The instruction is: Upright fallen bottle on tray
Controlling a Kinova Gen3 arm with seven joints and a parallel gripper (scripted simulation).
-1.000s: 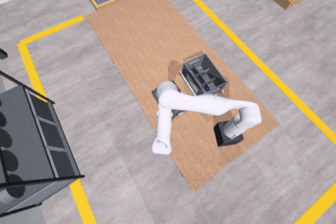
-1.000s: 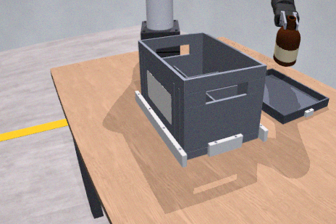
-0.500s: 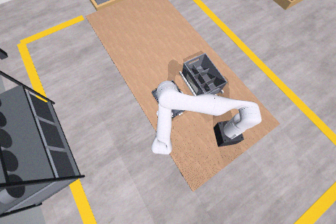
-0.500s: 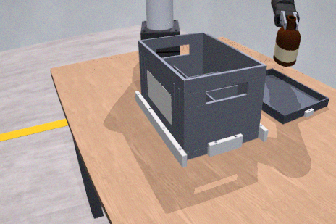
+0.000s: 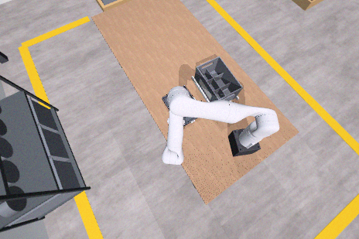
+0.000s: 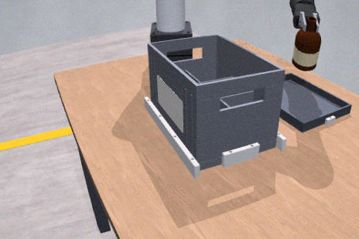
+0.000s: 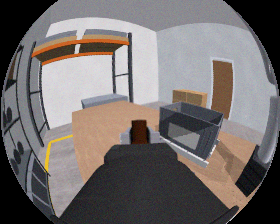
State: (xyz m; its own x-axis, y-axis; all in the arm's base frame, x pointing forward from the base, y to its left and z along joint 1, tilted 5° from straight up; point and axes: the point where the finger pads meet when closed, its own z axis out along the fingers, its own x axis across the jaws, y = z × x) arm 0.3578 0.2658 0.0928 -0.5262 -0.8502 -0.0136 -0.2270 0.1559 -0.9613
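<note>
My gripper (image 6: 308, 22) is shut on the neck of a brown bottle (image 6: 306, 48) with a cream label. The bottle hangs nearly upright, slightly tilted, in the air above the dark flat tray (image 6: 311, 102) at the table's right side. The bottle's bottom is clearly above the tray floor. In the overhead view the wrist covers the bottle, and the tray (image 5: 243, 143) shows under the forearm. In the wrist view only the bottle's brown top (image 7: 138, 131) shows past the dark gripper body.
A dark grey crate (image 6: 214, 96) with dividers stands at the table's middle, held by white rails (image 6: 171, 137), just left of the tray. It also shows in the overhead view (image 5: 217, 79) and in the wrist view (image 7: 189, 128). The arm's base (image 6: 170, 30) stands behind it.
</note>
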